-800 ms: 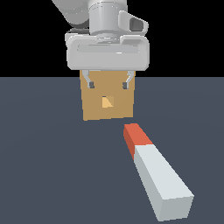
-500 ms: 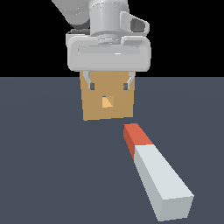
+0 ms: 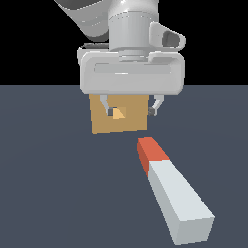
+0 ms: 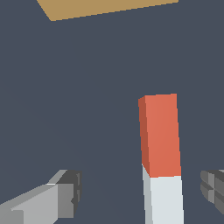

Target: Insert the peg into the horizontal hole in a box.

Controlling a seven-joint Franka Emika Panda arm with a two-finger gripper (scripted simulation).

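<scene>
The peg (image 3: 174, 191) lies flat on the dark floor, its red-orange end (image 3: 151, 151) pointing toward the tan box (image 3: 131, 121) and its pale grey-white part stretching to the near side. The box stands behind it, and its small square hole (image 3: 119, 113) shows between the fingers. My gripper (image 3: 131, 111) hangs open above the floor in front of the box, holding nothing. In the wrist view the peg (image 4: 161, 153) lies between the two fingertips (image 4: 70, 192), nearer one of them, with the box's edge (image 4: 105, 8) beyond.
Only the dark blue-grey floor (image 3: 58, 193) surrounds the peg and box. The arm's white hand body (image 3: 131, 72) hides the box's top in the exterior view.
The gripper has shifted a little toward the exterior view's right and slightly lower, still open. Peg and box have not moved.
</scene>
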